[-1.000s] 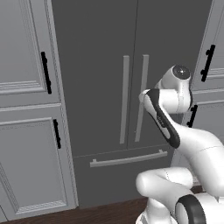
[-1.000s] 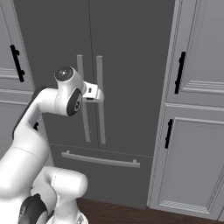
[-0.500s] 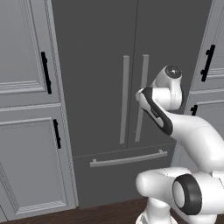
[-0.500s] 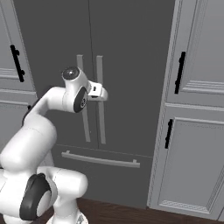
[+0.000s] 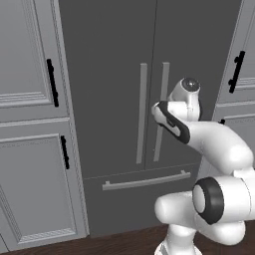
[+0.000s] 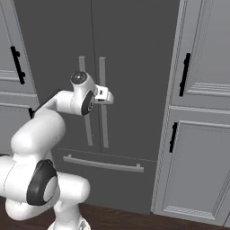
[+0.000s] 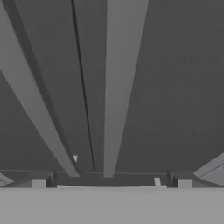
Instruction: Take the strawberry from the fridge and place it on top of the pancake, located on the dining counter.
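The white arm reaches toward the fridge [image 5: 114, 74], a tall dark grey appliance whose 2 doors are both shut, their seam running straight down the middle. Flanking that seam are 2 long vertical grey bar handles — the left handle [image 5: 142, 113] and the right handle [image 5: 160, 112] — and below them a horizontal drawer handle [image 5: 146, 180] crosses the bottom drawer.

In the right base view the gripper [image 6: 109, 95] is level with the middle of the right handle, right up against it; whether it touches cannot be told from here. The arm's wrist covers the hand in the left base view.

From the hand view the 2 fingertips [image 7: 183, 183] stand far apart at the bottom edge, jaws spread wide and holding nothing. Between them the right handle rises as a pale bar up the centre of the view, with the door seam just left of it and the left handle slanting off further left.

Light grey panelled cabinets [image 5: 30, 164] with black handles [image 5: 50, 82] stand on both sides of the fridge, over a dark wood floor [image 6: 134, 220]. With the doors shut, nothing of the fridge's interior is on show.
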Controlling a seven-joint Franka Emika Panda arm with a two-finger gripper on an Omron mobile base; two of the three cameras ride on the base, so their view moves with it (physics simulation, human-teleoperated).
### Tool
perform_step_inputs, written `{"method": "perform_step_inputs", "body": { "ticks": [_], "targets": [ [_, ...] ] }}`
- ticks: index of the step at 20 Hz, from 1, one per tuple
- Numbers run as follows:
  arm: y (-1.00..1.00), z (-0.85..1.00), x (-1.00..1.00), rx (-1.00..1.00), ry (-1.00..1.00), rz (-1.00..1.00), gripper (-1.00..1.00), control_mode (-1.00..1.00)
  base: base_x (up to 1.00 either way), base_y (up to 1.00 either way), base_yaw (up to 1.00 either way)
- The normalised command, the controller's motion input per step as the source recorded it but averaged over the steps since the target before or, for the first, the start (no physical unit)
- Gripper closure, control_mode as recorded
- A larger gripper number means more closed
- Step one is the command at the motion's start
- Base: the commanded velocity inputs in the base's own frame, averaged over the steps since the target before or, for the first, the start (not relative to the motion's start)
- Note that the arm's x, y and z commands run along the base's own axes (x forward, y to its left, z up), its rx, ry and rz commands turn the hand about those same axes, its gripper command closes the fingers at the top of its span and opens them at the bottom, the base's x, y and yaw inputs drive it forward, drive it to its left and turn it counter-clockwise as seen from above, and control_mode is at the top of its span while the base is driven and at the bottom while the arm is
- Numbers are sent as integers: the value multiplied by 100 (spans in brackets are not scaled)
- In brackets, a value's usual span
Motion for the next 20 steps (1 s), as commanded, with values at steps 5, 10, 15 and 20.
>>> {"method": "perform_step_inputs", "body": {
  "ticks": [5,10,15,20],
  "targets": [
    [-5,-15,29,0,0,0,-100,-100,0,0,0],
    [-2,-18,38,0,0,0,-100,-100,0,0,0],
    [-5,-21,36,0,0,0,-100,-100,0,0,0],
    [-7,-18,37,0,0,0,-100,-100,0,0,0]
  ]
}}
